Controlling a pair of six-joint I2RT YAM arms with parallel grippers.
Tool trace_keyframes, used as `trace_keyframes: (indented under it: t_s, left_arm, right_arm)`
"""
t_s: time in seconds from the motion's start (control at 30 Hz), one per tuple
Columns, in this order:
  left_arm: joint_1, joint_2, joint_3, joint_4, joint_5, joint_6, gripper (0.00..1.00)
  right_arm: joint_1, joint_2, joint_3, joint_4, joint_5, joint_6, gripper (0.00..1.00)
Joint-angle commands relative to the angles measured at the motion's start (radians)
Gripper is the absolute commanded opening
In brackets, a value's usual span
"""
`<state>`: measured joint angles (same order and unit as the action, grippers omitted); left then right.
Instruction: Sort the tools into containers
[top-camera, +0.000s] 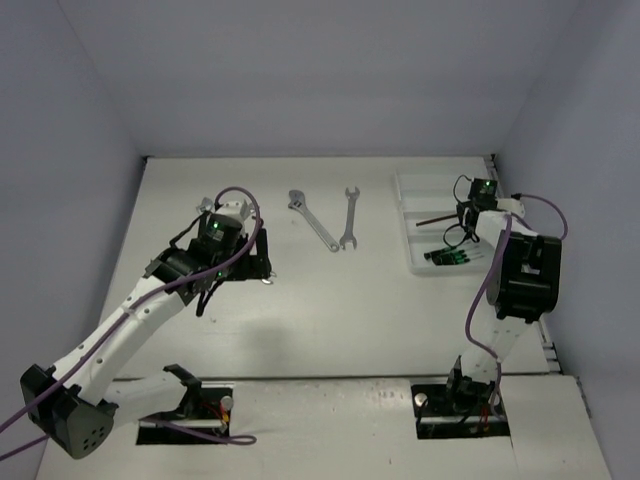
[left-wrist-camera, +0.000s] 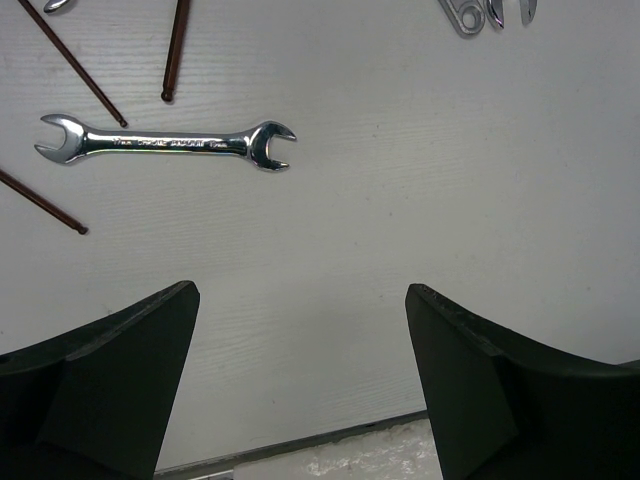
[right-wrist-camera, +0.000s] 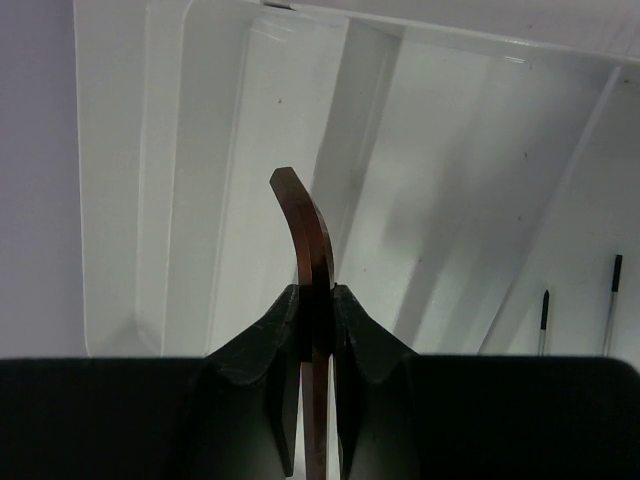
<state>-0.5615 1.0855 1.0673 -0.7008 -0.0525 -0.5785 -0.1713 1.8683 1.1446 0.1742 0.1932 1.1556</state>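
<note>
My right gripper (right-wrist-camera: 318, 295) is shut on a dark brown L-shaped hex key (right-wrist-camera: 304, 225) and holds it over the white tray (right-wrist-camera: 130, 200), above the middle compartment. In the top view this gripper (top-camera: 463, 216) is over the tray (top-camera: 410, 215), and the hex key (top-camera: 434, 219) sticks out to the left. Black-and-green screwdrivers (top-camera: 450, 257) lie in the tray; their tips (right-wrist-camera: 543, 320) show at the right. My left gripper (left-wrist-camera: 300, 300) is open and empty above the table. A silver open-end wrench (left-wrist-camera: 166, 144) and hex keys (left-wrist-camera: 75, 62) lie ahead of it.
An adjustable wrench (top-camera: 313, 220) and an open-end wrench (top-camera: 350, 217) lie side by side at the table's middle back. More wrench ends (left-wrist-camera: 465, 15) show at the top right of the left wrist view. The table's seam (left-wrist-camera: 300, 440) runs just under the left fingers.
</note>
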Motion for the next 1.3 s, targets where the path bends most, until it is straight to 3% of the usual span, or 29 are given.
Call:
trace_keyframes:
  t_s: [0.0, 0.1, 0.37, 0.53, 1.03, 1.27]
  left_arm:
    - [0.006, 0.007, 0.014, 0.02, -0.001, -0.024, 0.82]
    - [0.006, 0.016, 0.013, 0.021, 0.003, -0.027, 0.82]
    - [0.005, 0.034, 0.014, 0.02, 0.005, -0.039, 0.82]
    - [0.006, 0.05, 0.013, 0.02, -0.004, -0.061, 0.82]
    - [0.017, 0.131, 0.005, 0.024, -0.053, -0.23, 0.82]
    - [0.119, 0.216, -0.029, 0.057, -0.084, -0.387, 0.8]
  right_arm:
    - [-0.013, 0.001, 0.052, 0.122, -0.015, 0.047, 0.0]
    - [-0.015, 0.024, 0.054, 0.135, -0.022, 0.056, 0.02]
    - [-0.016, 0.034, 0.051, 0.135, -0.053, 0.062, 0.33]
    - [-0.017, -0.037, 0.035, 0.131, -0.07, -0.006, 0.47]
    - [-0.017, -0.345, -0.042, -0.004, -0.139, -0.22, 0.49]
    - [0.099, -0.396, -0.043, -0.002, -0.226, -0.401, 0.5]
